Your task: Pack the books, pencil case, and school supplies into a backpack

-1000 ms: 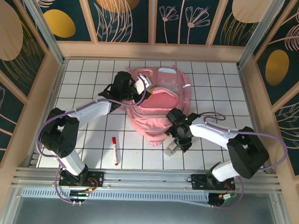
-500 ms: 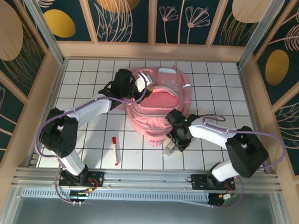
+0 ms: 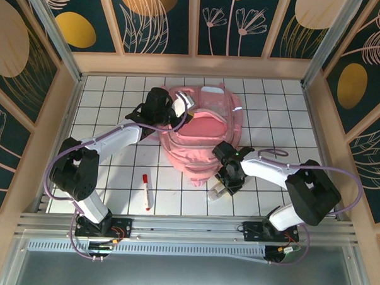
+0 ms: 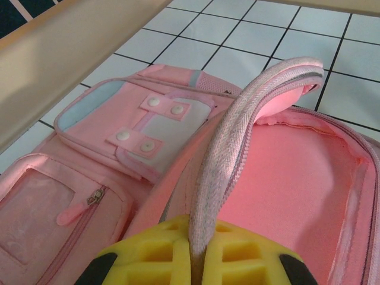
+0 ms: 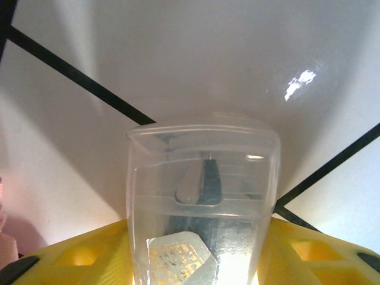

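Your left end effector (image 4: 199,264) pinches the backpack's zippered edge, 11 o'clock on the bench (image 3: 116,95). Right end effector (image 5: 199,254) clamps the tube (image 5: 202,196), at the backpack's 5 o'clock.

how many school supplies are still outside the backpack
2: the marker pen lies on the table, near-left of the backpack; the clear tube is in the right gripper, just near-right of it. More may be hidden inside.
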`<action>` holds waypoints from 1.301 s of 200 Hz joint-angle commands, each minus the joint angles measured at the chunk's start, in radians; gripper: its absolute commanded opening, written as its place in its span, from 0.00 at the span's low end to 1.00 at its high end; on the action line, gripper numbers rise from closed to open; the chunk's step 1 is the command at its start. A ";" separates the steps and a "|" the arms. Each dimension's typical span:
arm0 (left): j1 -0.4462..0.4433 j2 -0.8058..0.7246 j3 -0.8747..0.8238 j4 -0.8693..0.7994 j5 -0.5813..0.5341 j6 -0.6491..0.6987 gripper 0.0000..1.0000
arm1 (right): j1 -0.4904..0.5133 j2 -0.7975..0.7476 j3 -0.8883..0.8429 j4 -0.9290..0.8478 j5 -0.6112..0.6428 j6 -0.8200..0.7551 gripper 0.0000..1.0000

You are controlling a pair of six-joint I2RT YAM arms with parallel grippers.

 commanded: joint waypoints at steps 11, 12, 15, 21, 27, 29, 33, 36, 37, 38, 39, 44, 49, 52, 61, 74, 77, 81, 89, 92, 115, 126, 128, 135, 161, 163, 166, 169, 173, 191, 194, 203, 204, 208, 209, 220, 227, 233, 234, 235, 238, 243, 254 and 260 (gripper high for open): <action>0.000 -0.030 0.033 0.005 -0.016 0.006 0.00 | 0.008 -0.064 0.061 -0.131 0.086 0.070 0.48; 0.000 -0.031 0.033 0.004 -0.016 0.007 0.00 | 0.009 -0.067 0.063 -0.132 0.086 0.072 0.48; 0.000 -0.032 0.034 0.001 -0.014 0.007 0.00 | 0.009 -0.077 0.070 -0.133 0.086 0.078 0.47; 0.000 -0.034 0.037 -0.005 -0.011 0.004 0.00 | 0.009 -0.097 0.083 -0.133 0.086 0.091 0.46; 0.000 -0.035 0.039 -0.012 -0.011 0.002 0.00 | 0.008 -0.114 0.096 -0.130 0.084 0.107 0.45; 0.000 -0.037 0.041 -0.014 -0.010 0.002 0.00 | 0.009 -0.118 0.100 -0.128 0.083 0.110 0.45; 0.000 -0.038 0.042 -0.020 -0.008 0.002 0.00 | 0.009 -0.128 0.111 -0.124 0.080 0.121 0.44; 0.000 -0.038 0.042 -0.023 -0.008 0.001 0.00 | 0.009 -0.135 0.120 -0.122 0.077 0.129 0.44; 0.000 -0.039 0.043 -0.024 -0.008 0.000 0.00 | 0.009 -0.136 0.123 -0.121 0.076 0.132 0.44; 0.000 -0.040 0.044 -0.025 -0.007 0.000 0.00 | 0.009 -0.138 0.126 -0.121 0.076 0.134 0.44; 0.000 -0.040 0.044 -0.026 -0.007 0.000 0.00 | 0.009 -0.140 0.130 -0.121 0.075 0.136 0.44; 0.000 -0.043 0.044 -0.031 -0.002 0.001 0.00 | 0.009 -0.146 0.147 -0.118 0.072 0.147 0.44; 0.000 -0.046 0.043 -0.036 -0.001 0.002 0.00 | 0.009 -0.151 0.168 -0.112 0.071 0.156 0.45; 0.000 -0.047 0.043 -0.039 0.000 0.003 0.00 | 0.009 -0.153 0.181 -0.110 0.072 0.161 0.45; 0.000 -0.051 0.038 -0.048 0.000 0.008 0.00 | 0.003 -0.156 0.219 -0.100 0.072 0.173 0.45; 0.000 -0.058 0.035 -0.062 0.004 0.014 0.00 | -0.010 -0.159 0.277 -0.068 0.086 0.184 0.45; 0.000 -0.058 0.035 -0.065 0.007 0.013 0.00 | -0.015 -0.160 0.288 -0.058 0.085 0.186 0.45; 0.000 -0.058 0.034 -0.068 0.010 0.011 0.00 | -0.022 -0.158 0.301 -0.044 0.086 0.189 0.45; 0.000 -0.058 0.036 -0.070 0.018 -0.004 0.00 | -0.042 -0.154 0.321 -0.007 0.086 0.195 0.45; 0.000 -0.056 0.037 -0.070 0.020 -0.015 0.00 | -0.051 -0.152 0.325 0.010 0.086 0.196 0.45; 0.000 -0.032 0.068 -0.097 0.058 -0.080 0.00 | -0.116 -0.118 0.347 0.136 0.064 0.208 0.45; 0.000 -0.016 0.091 -0.122 0.077 -0.098 0.00 | -0.147 -0.085 0.370 0.168 0.055 0.208 0.45; 0.000 -0.015 0.095 -0.128 0.081 -0.099 0.00 | -0.152 -0.078 0.373 0.170 0.052 0.206 0.45; 0.000 -0.008 0.106 -0.142 0.093 -0.100 0.00 | -0.170 -0.054 0.389 0.190 0.043 0.204 0.45; 0.000 -0.008 0.116 -0.144 0.124 -0.113 0.00 | -0.182 0.029 0.453 0.230 0.034 0.199 0.45; 0.000 -0.008 0.117 -0.143 0.128 -0.114 0.00 | -0.182 0.035 0.461 0.234 0.037 0.198 0.45; 0.000 -0.009 0.118 -0.140 0.134 -0.117 0.00 | -0.182 0.044 0.471 0.235 0.043 0.200 0.45; 0.000 -0.008 0.118 -0.139 0.142 -0.117 0.00 | -0.182 0.054 0.482 0.233 0.047 0.206 0.45; 0.000 -0.008 0.119 -0.136 0.154 -0.120 0.00 | -0.182 0.067 0.494 0.233 0.049 0.212 0.45; 0.000 -0.002 0.122 -0.104 0.195 -0.150 0.00 | -0.182 0.132 0.525 0.272 0.049 0.255 0.45; 0.000 -0.001 0.124 -0.099 0.203 -0.155 0.00 | -0.181 0.139 0.524 0.283 0.053 0.264 0.45; 0.000 0.005 0.128 -0.082 0.220 -0.175 0.00 | -0.178 0.161 0.525 0.331 0.074 0.280 0.45; 0.000 0.005 0.129 -0.080 0.221 -0.177 0.00 | -0.177 0.163 0.526 0.335 0.075 0.282 0.45; 0.000 0.008 0.131 -0.074 0.228 -0.185 0.00 | -0.175 0.174 0.529 0.354 0.078 0.288 0.45; 0.000 0.008 0.131 -0.073 0.229 -0.187 0.00 | -0.175 0.177 0.530 0.358 0.078 0.289 0.45; 0.000 0.013 0.138 -0.060 0.236 -0.204 0.00 | -0.168 0.208 0.560 0.390 0.083 0.292 0.45; 0.000 0.015 0.139 -0.053 0.240 -0.204 0.00 | -0.164 0.231 0.591 0.396 0.086 0.277 0.45; 0.000 0.015 0.140 -0.047 0.243 -0.204 0.00 | -0.161 0.251 0.623 0.379 0.086 0.270 0.46; 0.000 0.015 0.140 -0.046 0.243 -0.205 0.00 | -0.161 0.254 0.628 0.375 0.094 0.268 0.46; 0.000 0.014 0.140 -0.046 0.243 -0.204 0.00 | -0.160 0.258 0.633 0.371 0.100 0.266 0.47; 0.000 0.015 0.141 -0.045 0.243 -0.205 0.00 | -0.158 0.268 0.649 0.361 0.107 0.261 0.48; 0.000 0.017 0.142 -0.044 0.243 -0.207 0.00 | -0.159 0.283 0.669 0.351 0.108 0.248 0.51; 0.000 0.017 0.149 -0.044 0.242 -0.208 0.00 | -0.163 0.311 0.695 0.341 0.103 0.215 0.59; 0.000 0.016 0.153 -0.044 0.237 -0.208 0.00 | -0.167 0.316 0.695 0.343 0.094 0.203 0.62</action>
